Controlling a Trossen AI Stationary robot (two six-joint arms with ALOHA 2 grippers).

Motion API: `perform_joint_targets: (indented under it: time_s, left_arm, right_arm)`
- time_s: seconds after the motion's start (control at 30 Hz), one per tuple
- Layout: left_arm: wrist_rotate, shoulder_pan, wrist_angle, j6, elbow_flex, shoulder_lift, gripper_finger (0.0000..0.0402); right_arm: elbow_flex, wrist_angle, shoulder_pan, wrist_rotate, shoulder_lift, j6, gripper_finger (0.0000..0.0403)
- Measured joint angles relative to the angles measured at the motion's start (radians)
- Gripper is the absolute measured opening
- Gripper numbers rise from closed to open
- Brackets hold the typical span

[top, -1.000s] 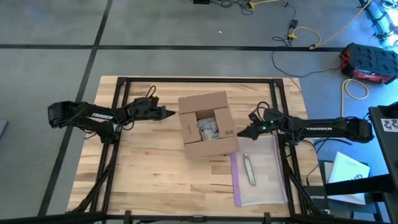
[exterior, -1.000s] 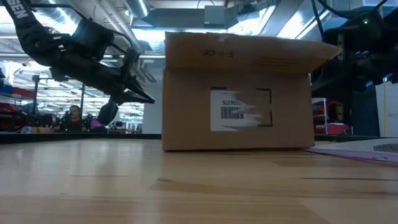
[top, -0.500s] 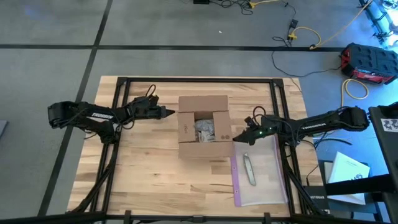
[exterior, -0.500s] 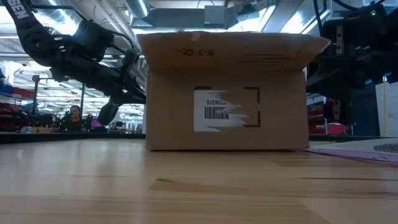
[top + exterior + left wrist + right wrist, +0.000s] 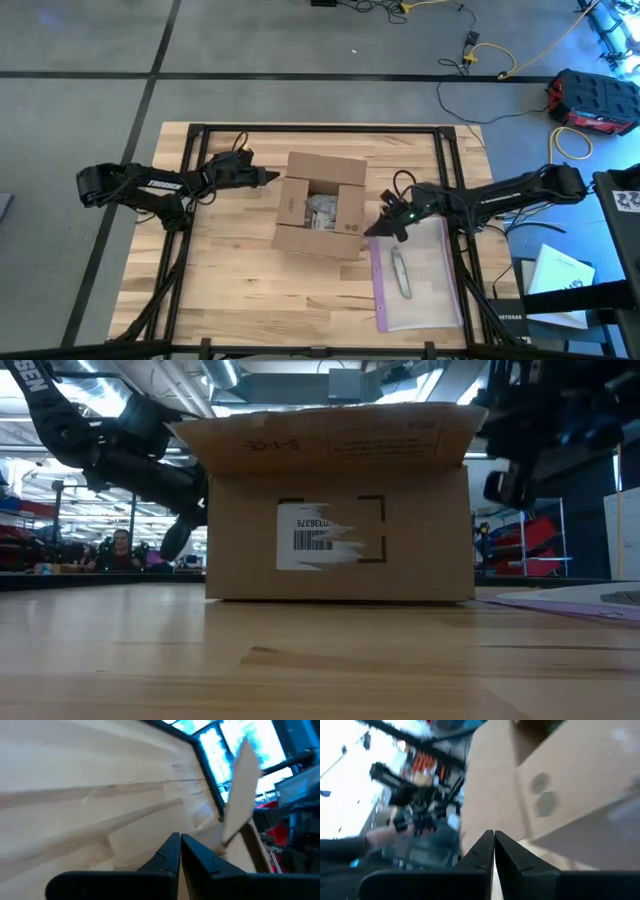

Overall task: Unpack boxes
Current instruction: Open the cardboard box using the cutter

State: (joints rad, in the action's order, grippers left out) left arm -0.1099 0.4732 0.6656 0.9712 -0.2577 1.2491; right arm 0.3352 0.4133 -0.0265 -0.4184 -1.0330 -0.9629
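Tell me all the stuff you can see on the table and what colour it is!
Box: one, brown cardboard, flaps open, middle of the table, pale crumpled stuff inside.
Label: one, white with a barcode, on the box's side.
Plastic bag: one, clear with a purple edge, flat by the right side of the box.
Tool: one, small and grey, lying on the bag.
Table: one, light wood.
Left claw: one, dark, shut, at the box's left corner.
Right claw: one, dark, shut, at the box's right side.
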Motion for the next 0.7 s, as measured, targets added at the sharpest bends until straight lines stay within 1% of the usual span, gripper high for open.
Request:
perform_joint_targets:
  time_s: [0.07,0.13,0.23,0.3,0.37,0.43,0.53,0.63,0.7]
  left_arm:
    - [-0.012,0.000,0.050,-0.028,0.000,0.000,0.0000]
    - [-0.018,-0.001,0.123,-0.037,0.000,0.000,0.0000]
    - [-0.036,-0.010,0.253,-0.068,0.000,-0.001,0.0000]
    - [-0.076,-0.010,0.325,-0.095,0.000,-0.001,0.0002]
    - [-0.093,-0.011,0.353,-0.110,0.000,-0.002,0.0014]
    - [-0.098,-0.010,0.346,-0.142,0.000,-0.005,0.0038]
    - [-0.098,-0.028,0.351,-0.175,0.000,-0.006,0.0094]
    - [-0.100,-0.058,0.371,-0.195,0.000,-0.006,0.0163]
    - [-0.102,-0.078,0.371,-0.212,-0.001,-0.007,0.0212]
  right_arm:
    - [0.070,-0.147,0.000,-0.035,0.018,0.067,0.0000]
    - [0.171,-0.338,0.000,-0.027,0.022,0.170,0.0000]
    - [0.352,-0.581,0.000,0.059,0.005,0.361,0.0001]
    - [0.467,-0.702,0.000,0.133,-0.019,0.473,0.0005]
    - [0.577,-0.796,0.001,0.205,-0.048,0.568,0.0018]
    - [0.669,-0.854,0.001,0.273,-0.081,0.676,0.0039]
    - [0.769,-0.913,0.019,0.280,-0.148,0.767,0.0085]
    - [0.807,-0.951,0.037,0.285,-0.223,0.795,0.0140]
    - [0.807,-0.974,0.035,0.323,-0.269,0.831,0.0176]
